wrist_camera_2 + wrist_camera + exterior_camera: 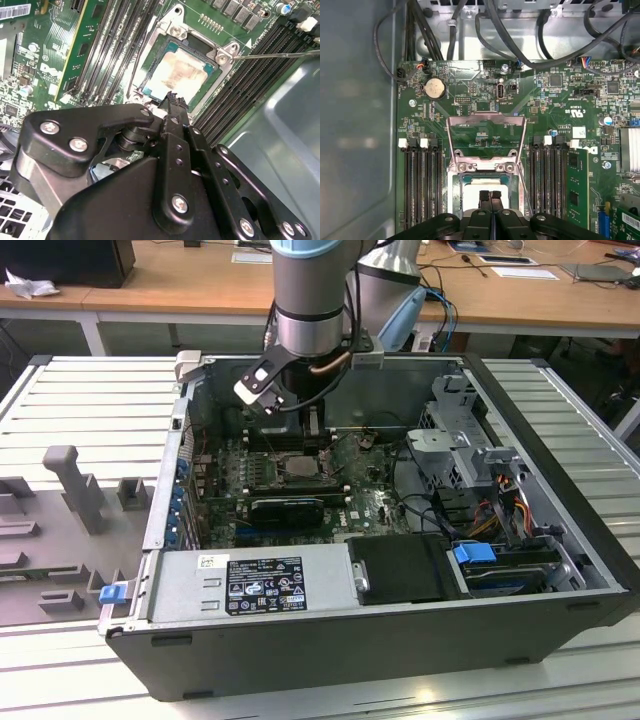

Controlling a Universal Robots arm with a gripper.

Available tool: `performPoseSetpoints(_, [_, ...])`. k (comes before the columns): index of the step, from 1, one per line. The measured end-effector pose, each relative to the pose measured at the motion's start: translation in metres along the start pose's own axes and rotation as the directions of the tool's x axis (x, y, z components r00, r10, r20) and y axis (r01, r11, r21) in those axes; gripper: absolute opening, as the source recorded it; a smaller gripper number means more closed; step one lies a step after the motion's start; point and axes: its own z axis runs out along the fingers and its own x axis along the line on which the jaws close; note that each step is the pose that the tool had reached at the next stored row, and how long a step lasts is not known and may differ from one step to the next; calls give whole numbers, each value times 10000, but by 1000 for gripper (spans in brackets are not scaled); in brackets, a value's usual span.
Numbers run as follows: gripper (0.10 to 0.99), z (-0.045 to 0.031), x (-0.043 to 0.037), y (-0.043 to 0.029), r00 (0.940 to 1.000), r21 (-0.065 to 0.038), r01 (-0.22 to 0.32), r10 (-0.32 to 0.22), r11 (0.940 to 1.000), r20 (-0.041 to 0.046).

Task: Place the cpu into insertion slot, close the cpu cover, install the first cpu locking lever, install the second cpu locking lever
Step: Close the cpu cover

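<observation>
The cpu (484, 183) (177, 75) lies flat in the insertion slot (300, 468) on the green board, its silvery top showing. The cpu cover (485, 118) stands swung up and open behind the slot, so the board shows through its window. A thin locking lever (280, 54) sticks up free at one side of the slot, and a second lever (449, 150) runs along the other side. My gripper (490, 196) (172, 97) hovers just over the near edge of the cpu, fingers shut together with nothing between them.
Long black memory slots (422, 185) flank the socket on both sides. Black cables (520, 45) loop across the far end of the board near a coin battery (433, 88). The case wall (355, 125), power supply (245, 585) and drive cage (470, 455) hem the board in.
</observation>
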Motion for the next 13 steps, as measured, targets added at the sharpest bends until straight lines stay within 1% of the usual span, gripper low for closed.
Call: performPoseSetpoints(13, [106, -47, 2, 3, 10000, 0, 0, 0, 10000, 1])
